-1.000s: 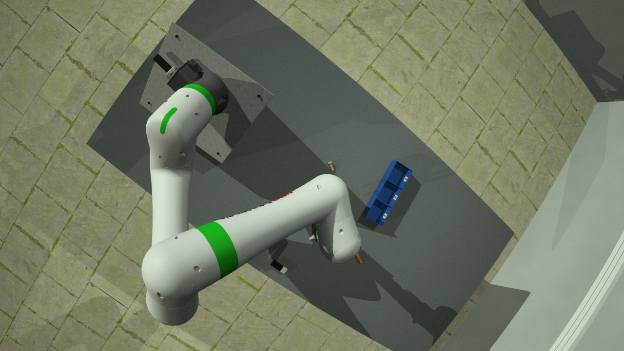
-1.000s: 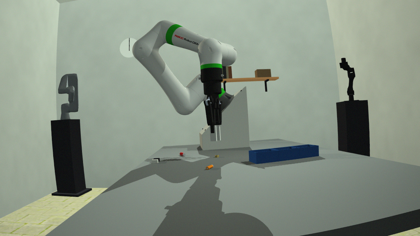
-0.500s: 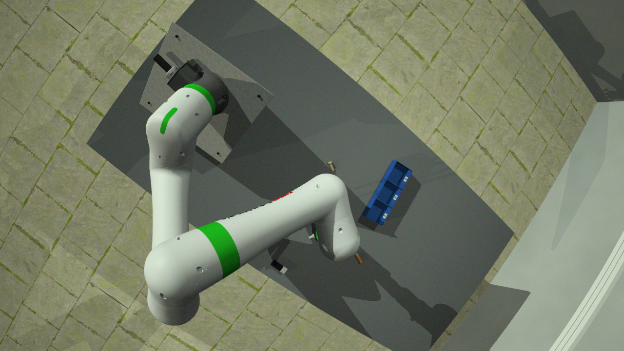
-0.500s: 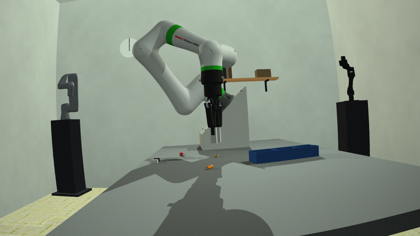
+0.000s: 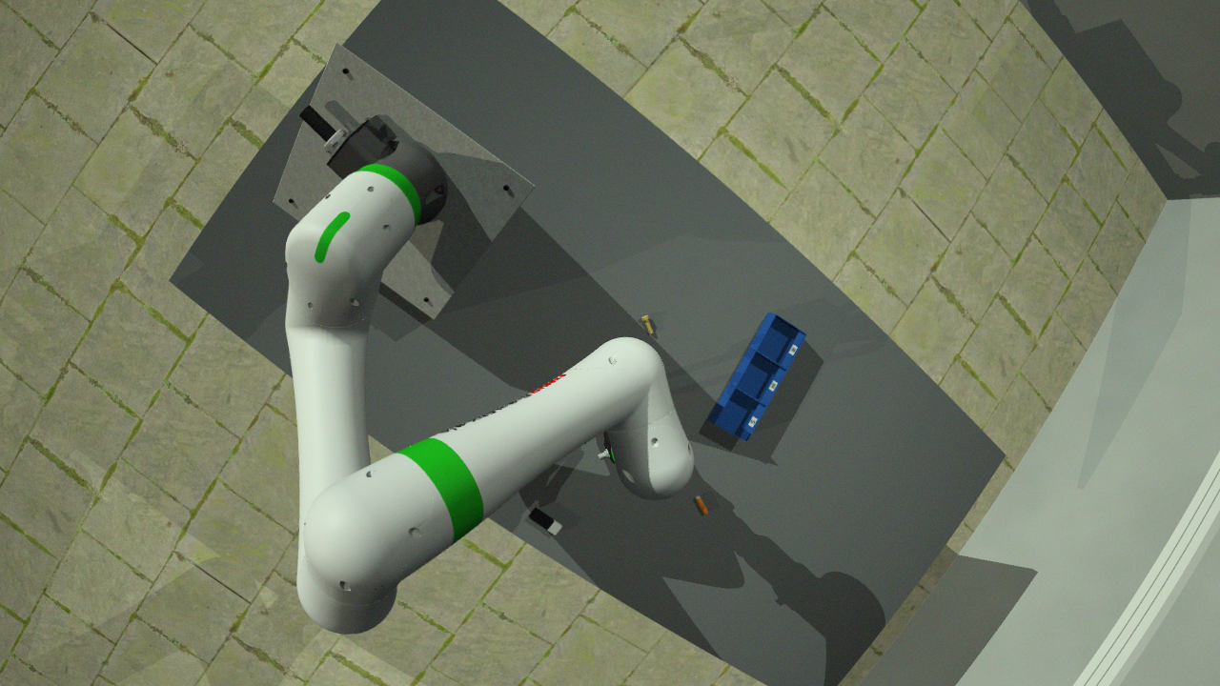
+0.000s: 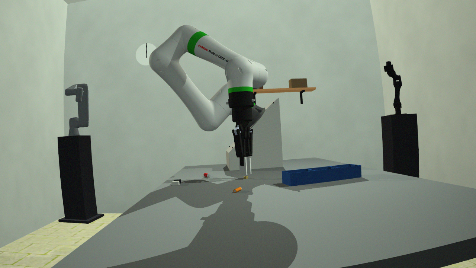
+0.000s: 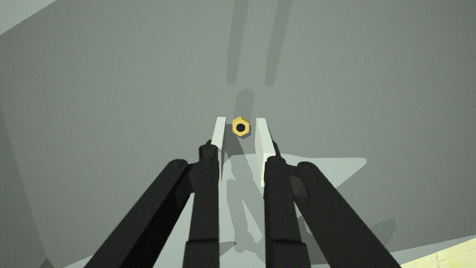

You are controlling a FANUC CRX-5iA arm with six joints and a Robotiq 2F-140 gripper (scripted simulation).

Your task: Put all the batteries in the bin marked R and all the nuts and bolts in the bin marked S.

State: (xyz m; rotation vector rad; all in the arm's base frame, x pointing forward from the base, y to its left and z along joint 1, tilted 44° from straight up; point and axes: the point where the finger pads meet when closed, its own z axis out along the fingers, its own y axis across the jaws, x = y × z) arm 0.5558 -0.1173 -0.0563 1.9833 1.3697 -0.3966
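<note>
Gripper (image 6: 248, 171) (image 7: 240, 130) pointing down, low over the bench (image 5: 886, 409) (image 6: 366, 210) (image 7: 111, 74). Jaws narrow but parted, holding nothing; brass nut (image 6: 245, 177) (image 7: 235, 127) on the bench, framed in the gap from the wrist, space showing on both sides. Exterior view: orange battery (image 5: 700, 505) (image 6: 237, 189) lying nearer, slightly left; blue bins (image 5: 740, 368) (image 6: 319, 176) flat at right, marks too small to read. Black-and-white block (image 5: 541, 517) (image 6: 176, 182) at left; red item (image 6: 205, 175) beyond it. Top view: brass bolt (image 5: 646, 322) left of the bins.

Org. batt. (image 5: 701, 505) (image 6: 237, 189), blue bins (image 5: 758, 376) (image 6: 321, 175).
</note>
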